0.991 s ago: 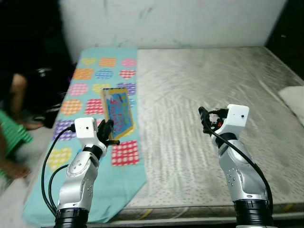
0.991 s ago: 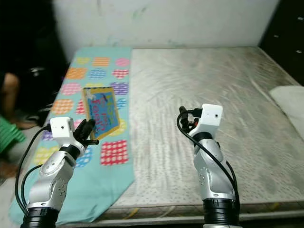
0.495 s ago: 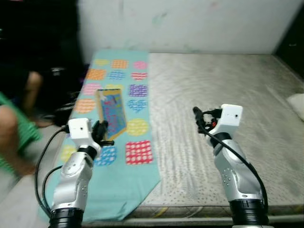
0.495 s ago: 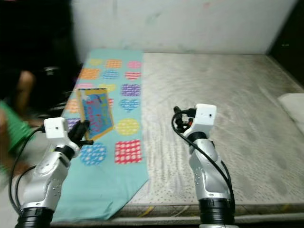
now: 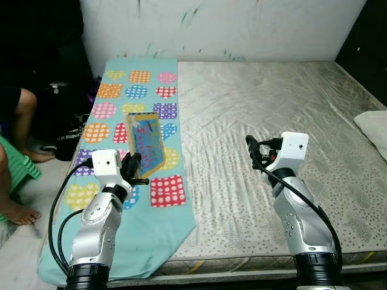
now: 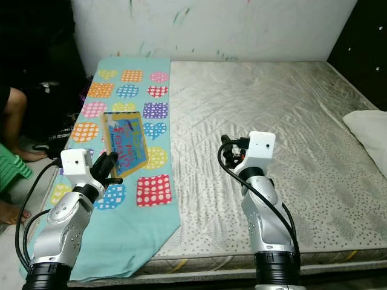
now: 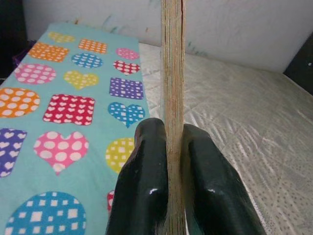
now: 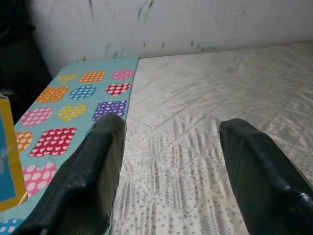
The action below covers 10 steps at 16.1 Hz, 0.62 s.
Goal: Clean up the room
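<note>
A thin board book with a blue cover and yellow border is held upright above the patterned sheet. My left gripper is shut on its lower edge; in the left wrist view the book's edge stands pinched between the two black fingers. My right gripper hovers over the middle of the mattress, open, with nothing between its fingers.
A teal sheet with coloured hearts and squares covers the mattress's left strip and hangs over the front edge. A white pillow lies at the right edge. A person's leg and foot and a green stool are on the floor left.
The camera swung left and back, so the whole scene shifted. The book stays in my left gripper and the right gripper stays open over the mattress.
</note>
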Tool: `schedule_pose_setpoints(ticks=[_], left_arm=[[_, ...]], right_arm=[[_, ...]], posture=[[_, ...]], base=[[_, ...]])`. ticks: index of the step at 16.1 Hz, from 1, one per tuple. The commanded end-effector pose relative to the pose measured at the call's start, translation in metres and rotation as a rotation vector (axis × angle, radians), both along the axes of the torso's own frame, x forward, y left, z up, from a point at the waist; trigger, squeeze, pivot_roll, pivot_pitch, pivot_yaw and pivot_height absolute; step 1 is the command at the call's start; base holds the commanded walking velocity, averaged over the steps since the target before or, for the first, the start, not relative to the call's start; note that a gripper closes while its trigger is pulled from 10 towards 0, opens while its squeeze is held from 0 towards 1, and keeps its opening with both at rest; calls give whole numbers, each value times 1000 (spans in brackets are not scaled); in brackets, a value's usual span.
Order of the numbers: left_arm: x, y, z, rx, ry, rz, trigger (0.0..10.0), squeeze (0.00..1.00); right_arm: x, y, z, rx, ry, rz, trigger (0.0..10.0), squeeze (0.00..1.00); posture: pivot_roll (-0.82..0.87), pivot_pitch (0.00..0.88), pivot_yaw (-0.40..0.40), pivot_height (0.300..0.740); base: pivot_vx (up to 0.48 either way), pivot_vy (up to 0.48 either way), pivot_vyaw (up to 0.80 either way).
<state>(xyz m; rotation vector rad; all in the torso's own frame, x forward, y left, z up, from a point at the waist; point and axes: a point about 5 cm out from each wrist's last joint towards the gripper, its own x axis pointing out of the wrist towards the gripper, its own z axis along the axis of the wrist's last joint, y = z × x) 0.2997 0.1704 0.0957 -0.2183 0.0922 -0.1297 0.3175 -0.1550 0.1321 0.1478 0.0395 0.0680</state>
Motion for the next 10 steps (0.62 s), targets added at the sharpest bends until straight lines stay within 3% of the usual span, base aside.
schedule_pose_setpoints(ticks=[1,10], left_arm=[[3,-2,9,5,-44,-8,10000,0],[3,-3,9,0,-38,-9,10000,0]], right_arm=[[2,-1,2,-16,-9,4,10000,0],[1,-1,1,-24,-6,12,10000,0]], posture=[[-186,0,29,740],[-188,0,27,740]], base=[[0,-371,0],[0,-379,0]])
